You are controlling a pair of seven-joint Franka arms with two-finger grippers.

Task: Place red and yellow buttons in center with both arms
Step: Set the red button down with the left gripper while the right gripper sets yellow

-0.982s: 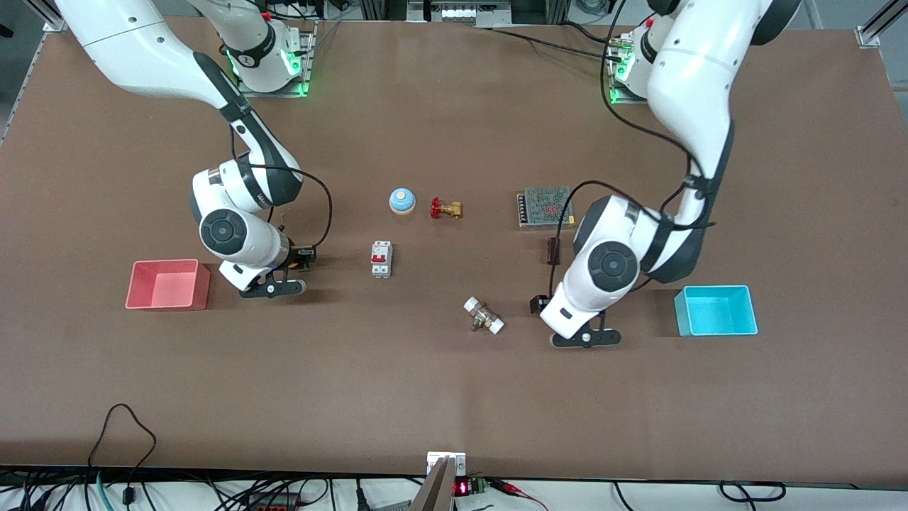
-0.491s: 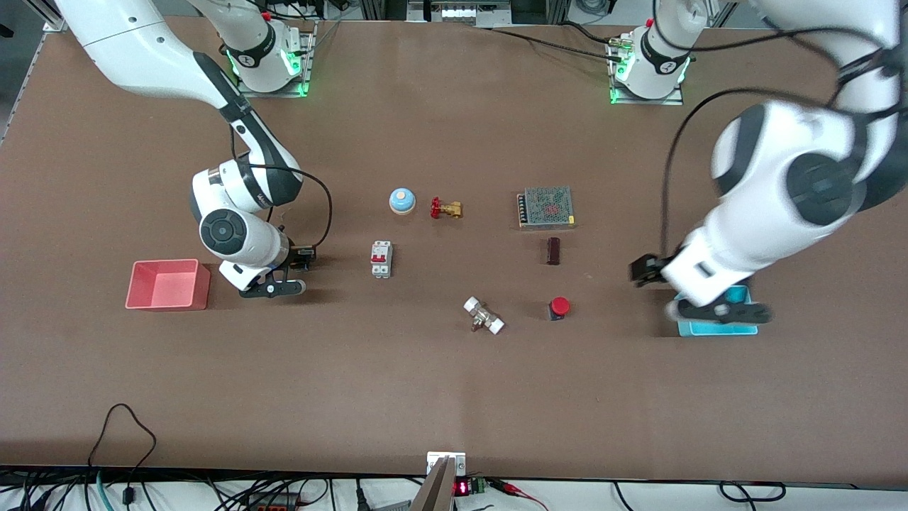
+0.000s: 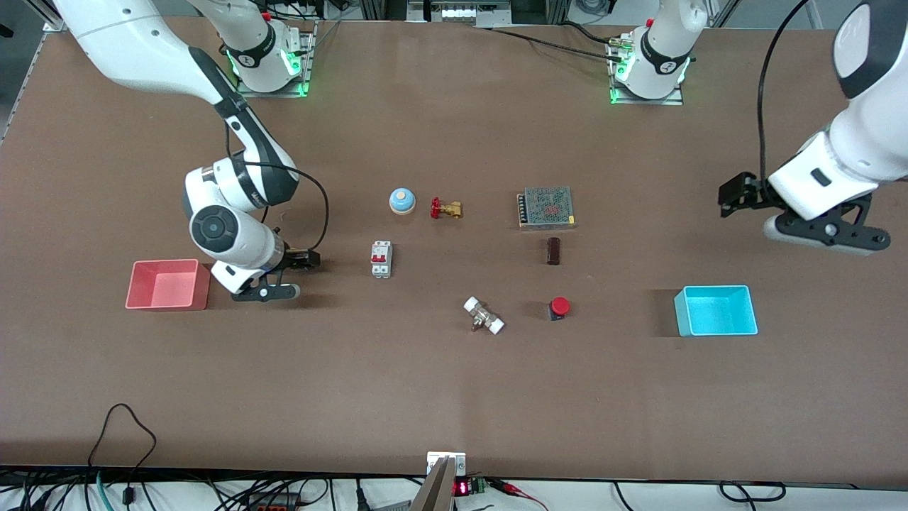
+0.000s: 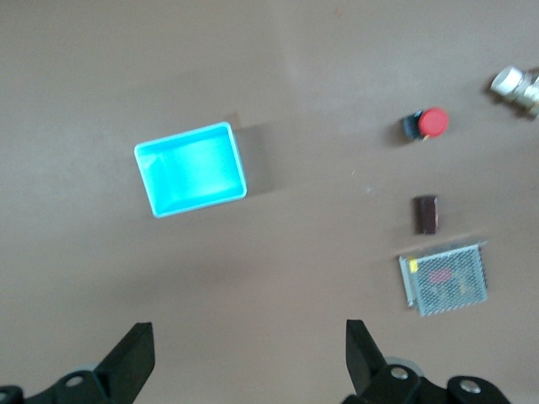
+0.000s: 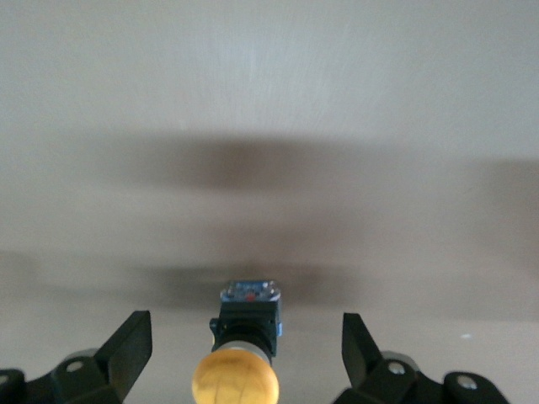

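Note:
The red button stands on the brown table near the middle, a little toward the left arm's end; it also shows in the left wrist view. My left gripper is raised over the table at the left arm's end, open and empty. My right gripper is low over the table beside the pink bin. In the right wrist view it is open, with the yellow button between its fingers, not touching them. The yellow button is hidden in the front view.
The pink bin sits at the right arm's end and the cyan bin at the left arm's end. A blue bell, brass valve, breaker, mesh-topped box, dark block and pipe fitting lie mid-table.
My left arm has lifted off the red button, leaving it on the table, and swung up toward its own end. My right arm has shifted only slightly.

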